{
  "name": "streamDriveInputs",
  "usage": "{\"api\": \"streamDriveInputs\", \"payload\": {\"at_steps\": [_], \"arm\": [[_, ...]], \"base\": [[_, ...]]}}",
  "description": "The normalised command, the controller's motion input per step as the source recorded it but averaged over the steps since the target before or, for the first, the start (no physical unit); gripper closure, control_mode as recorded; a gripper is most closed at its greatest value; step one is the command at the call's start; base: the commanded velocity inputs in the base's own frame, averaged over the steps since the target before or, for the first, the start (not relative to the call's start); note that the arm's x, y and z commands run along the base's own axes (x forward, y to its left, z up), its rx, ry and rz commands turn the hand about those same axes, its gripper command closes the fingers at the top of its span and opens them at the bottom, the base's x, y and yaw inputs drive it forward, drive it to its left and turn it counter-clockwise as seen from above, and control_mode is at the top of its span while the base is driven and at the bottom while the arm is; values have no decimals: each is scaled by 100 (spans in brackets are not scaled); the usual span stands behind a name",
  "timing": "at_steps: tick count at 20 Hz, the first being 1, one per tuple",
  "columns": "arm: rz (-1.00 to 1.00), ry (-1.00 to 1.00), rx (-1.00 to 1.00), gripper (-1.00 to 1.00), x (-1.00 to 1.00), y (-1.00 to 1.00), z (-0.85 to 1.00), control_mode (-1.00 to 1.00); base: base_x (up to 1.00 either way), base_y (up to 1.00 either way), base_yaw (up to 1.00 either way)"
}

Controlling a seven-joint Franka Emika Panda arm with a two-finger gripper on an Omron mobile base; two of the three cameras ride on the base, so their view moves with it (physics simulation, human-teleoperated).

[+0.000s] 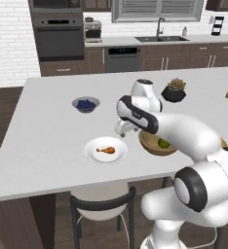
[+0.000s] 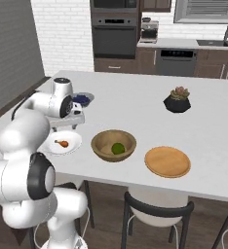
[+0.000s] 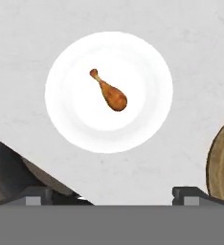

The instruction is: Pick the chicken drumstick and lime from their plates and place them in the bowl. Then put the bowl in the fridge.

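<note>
Wood, glazed white ware and pale stone on the kitchen island

The bowl (image 2: 113,145) is brown wood with visible grain, as is the flat tan plate (image 2: 167,162) right of it; left of the bowl, the white plate (image 3: 108,92) looks smooth and softly glossy under an orange-brown drumstick (image 3: 110,92) with a browned, slightly shiny skin. The counter (image 1: 47,136) beneath the bowl is matt, pale, faintly mottled stone.

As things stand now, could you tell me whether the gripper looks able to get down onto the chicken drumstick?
Probably yes. The gripper hangs above the white plate with its jaws spread, and the chicken drumstick lies bare near the plate's middle, with nothing between.
</note>
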Motion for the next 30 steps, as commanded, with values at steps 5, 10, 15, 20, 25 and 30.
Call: {"api": "streamDriveInputs", "payload": {"at_steps": [5,10,15,20,25,30], "arm": [[12,0,-10,-100,39,55,-39,-100],[12,0,-11,-100,48,37,-54,-100],[14,0,-2,-100,41,9,-49,-100],[12,0,0,-100,22,0,-58,-100],[6,0,0,-100,32,0,-53,-100],[5,0,0,-100,1,0,-29,-100]], "base": [[0,0,0],[0,0,0],[0,0,0],[0,0,0],[0,0,0],[0,0,0]]}}
